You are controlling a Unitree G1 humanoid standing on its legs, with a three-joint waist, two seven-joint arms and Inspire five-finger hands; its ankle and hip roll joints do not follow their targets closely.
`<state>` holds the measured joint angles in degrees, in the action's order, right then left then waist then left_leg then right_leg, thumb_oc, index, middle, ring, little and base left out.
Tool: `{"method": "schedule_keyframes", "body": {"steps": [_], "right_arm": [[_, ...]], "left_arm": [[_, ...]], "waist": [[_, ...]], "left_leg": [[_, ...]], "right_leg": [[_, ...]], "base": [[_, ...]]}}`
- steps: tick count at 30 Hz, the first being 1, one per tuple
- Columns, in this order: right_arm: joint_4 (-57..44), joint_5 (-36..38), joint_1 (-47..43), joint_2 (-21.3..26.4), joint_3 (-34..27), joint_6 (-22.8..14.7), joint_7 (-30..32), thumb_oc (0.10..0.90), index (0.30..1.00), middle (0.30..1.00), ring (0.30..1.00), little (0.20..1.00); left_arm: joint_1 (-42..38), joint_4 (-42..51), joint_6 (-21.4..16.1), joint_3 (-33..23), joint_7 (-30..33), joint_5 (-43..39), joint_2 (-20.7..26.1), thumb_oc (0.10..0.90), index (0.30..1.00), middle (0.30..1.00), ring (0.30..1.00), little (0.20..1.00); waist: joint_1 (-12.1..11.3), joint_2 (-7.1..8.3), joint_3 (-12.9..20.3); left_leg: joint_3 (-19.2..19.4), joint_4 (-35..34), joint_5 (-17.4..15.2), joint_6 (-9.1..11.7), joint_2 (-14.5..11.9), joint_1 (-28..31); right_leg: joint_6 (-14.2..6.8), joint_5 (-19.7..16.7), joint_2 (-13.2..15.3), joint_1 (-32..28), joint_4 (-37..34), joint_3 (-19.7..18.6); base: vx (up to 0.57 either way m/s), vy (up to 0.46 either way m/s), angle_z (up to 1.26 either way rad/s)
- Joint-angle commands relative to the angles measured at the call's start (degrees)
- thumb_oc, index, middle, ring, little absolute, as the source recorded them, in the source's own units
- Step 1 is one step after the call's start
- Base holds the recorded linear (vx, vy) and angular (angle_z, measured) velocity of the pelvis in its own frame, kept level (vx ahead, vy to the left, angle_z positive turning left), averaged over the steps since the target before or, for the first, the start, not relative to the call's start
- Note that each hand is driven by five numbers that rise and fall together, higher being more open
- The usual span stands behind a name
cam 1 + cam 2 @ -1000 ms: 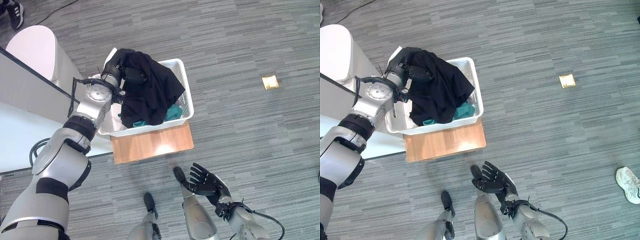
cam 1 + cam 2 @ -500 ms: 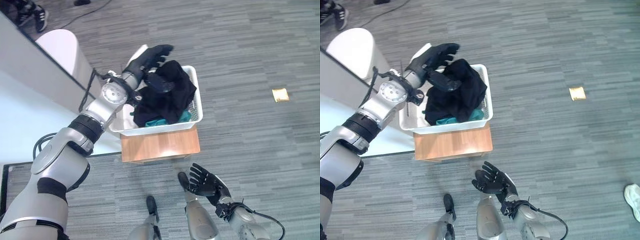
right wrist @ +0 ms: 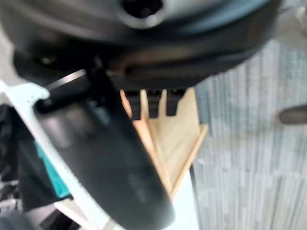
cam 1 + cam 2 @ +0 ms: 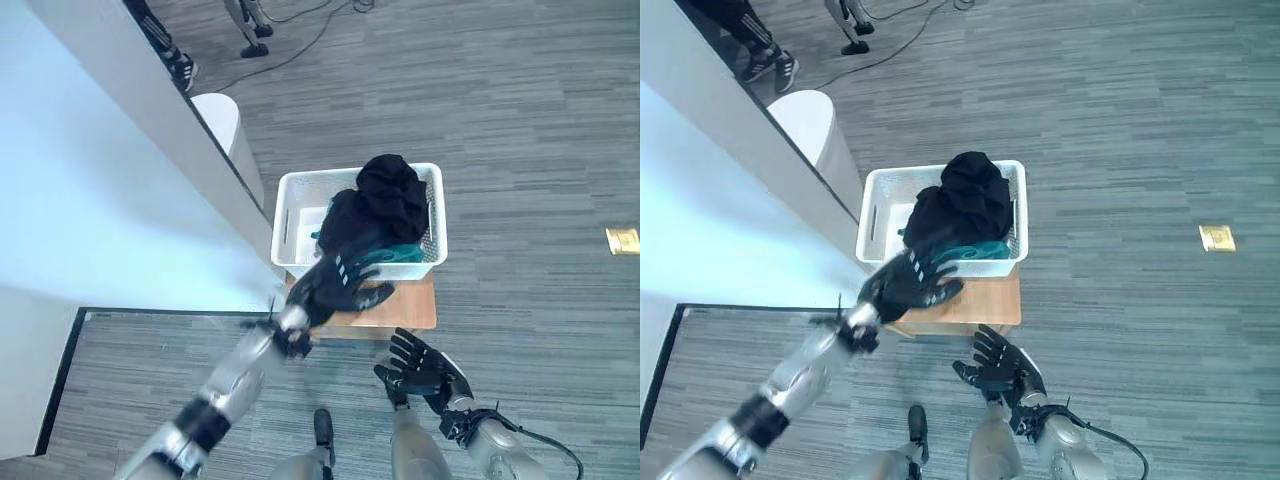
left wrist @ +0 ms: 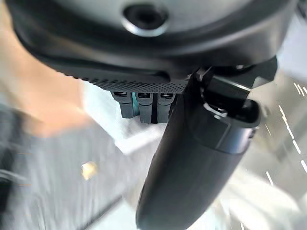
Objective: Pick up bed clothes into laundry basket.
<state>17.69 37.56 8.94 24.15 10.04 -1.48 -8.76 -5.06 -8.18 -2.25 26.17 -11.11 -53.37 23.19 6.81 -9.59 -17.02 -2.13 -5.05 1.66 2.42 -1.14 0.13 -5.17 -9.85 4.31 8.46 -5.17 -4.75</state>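
Black clothes (image 4: 378,205) lie heaped in the basket (image 4: 288,215) beyond the left hand (image 4: 335,288), fingers spread, empty; right hand (image 4: 420,367) likewise; drop looks done.

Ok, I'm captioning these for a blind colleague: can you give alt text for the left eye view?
A white laundry basket on a small wooden stand holds a heap of black clothes over a teal garment. The robot's left hand, open, is at the basket's near rim; its right hand is open lower down over grey carpet.
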Motion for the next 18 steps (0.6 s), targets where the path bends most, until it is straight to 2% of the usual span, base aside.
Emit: {"method": "schedule_keyframes", "body": {"steps": [1, 2, 4, 6, 7, 12, 18], "right_arm": [[-6.8, 0.1, 5.5, -1.0, -0.2, -3.3, -3.7, 0.800, 0.900, 0.900, 0.900, 0.900], [-6.8, 0.0, 5.9, -1.0, -0.5, -3.4, -3.7, 0.800, 0.900, 0.900, 0.900, 0.900], [-6.1, -0.9, 6.6, -0.8, -1.4, -3.5, -3.3, 0.800, 0.900, 0.900, 0.900, 0.900], [-5.9, -1.0, 7.0, -0.9, -1.7, -3.5, -3.3, 0.800, 0.900, 0.900, 0.900, 0.900], [-5.8, -1.4, 7.3, -1.1, -2.1, -3.4, -2.9, 0.800, 0.900, 0.900, 0.900, 0.900], [-6.6, -2.9, 8.1, -0.8, -3.1, -3.1, -1.2, 0.800, 0.900, 0.900, 0.900, 0.900], [-7.4, -3.6, 9.1, -0.8, -4.2, -3.1, -0.5, 0.800, 0.900, 0.900, 0.900, 0.900]], "left_arm": [[3.3, 3.1, -4.4, -6.3, -3.1, -0.9, 2.7, 0.800, 0.900, 0.900, 0.900, 0.900], [6.9, 2.1, -4.9, -9.2, -1.9, -1.0, 1.2, 0.800, 0.900, 0.900, 0.900, 0.900], [11.7, 0.9, -4.8, -11.1, -0.9, 1.8, -0.1, 0.800, 0.900, 0.900, 0.900, 0.900], [12.7, 0.0, -4.3, -11.2, -1.3, 1.2, -1.1, 0.800, 0.900, 0.900, 0.900, 0.900], [13.6, -2.4, -3.9, -11.5, -0.9, 2.6, -2.3, 0.800, 0.900, 0.900, 0.900, 0.900], [13.0, -7.0, -3.1, -10.6, 2.0, 4.3, -3.8, 0.800, 0.900, 0.900, 0.900, 0.900], [12.2, -7.0, -3.6, -12.0, 3.4, 5.0, -5.6, 0.800, 0.900, 0.900, 0.900, 0.900]], "waist": [[-2.7, 6.05, 8.6], [-3.6, 6.44, 9.1], [-5.5, 7.87, 9.4], [-5.8, 8.38, 9.6], [-6.6, 9.26, 9.9], [-6.8, 10.55, 9.3], [-6.5, 11.72, 9.6]], "left_leg": [[-2.3, 0.0, -1.7, 1.4, 0.8, -0.1], [-2.9, 0.0, -1.7, 1.2, 0.9, 0.2], [-4.2, 0.0, -1.7, 0.7, 1.1, 0.8], [-4.5, 0.0, -1.8, 0.6, 1.2, 1.0], [-5.2, 0.0, -1.9, 0.4, 1.2, 1.2], [-5.9, 0.2, -1.7, 0.0, 1.3, 0.7], [-5.4, 0.4, -2.4, -0.3, 1.0, 1.6]], "right_leg": [[-6.1, 8.3, 6.1, -7.6, 0.2, 3.3], [-6.1, 8.3, 6.2, -8.0, 0.2, 3.7], [-5.8, 8.5, 6.4, -9.0, 0.7, 4.4], [-5.8, 8.6, 6.4, -9.4, 0.7, 4.6], [-5.8, 8.9, 6.4, -10.2, 0.8, 5.0], [-5.8, 9.4, 6.3, -9.7, 2.2, 5.0], [-5.8, 9.4, 6.2, -10.1, 2.1, 4.2]], "base": [[0.01, 0.005, 0.03], [0.00, -0.010, 0.05], [-0.02, -0.035, 0.22], [-0.02, -0.029, 0.42], [-0.01, -0.012, 0.39], [-0.08, -0.003, 0.08], [-0.01, -0.005, -0.02]]}}
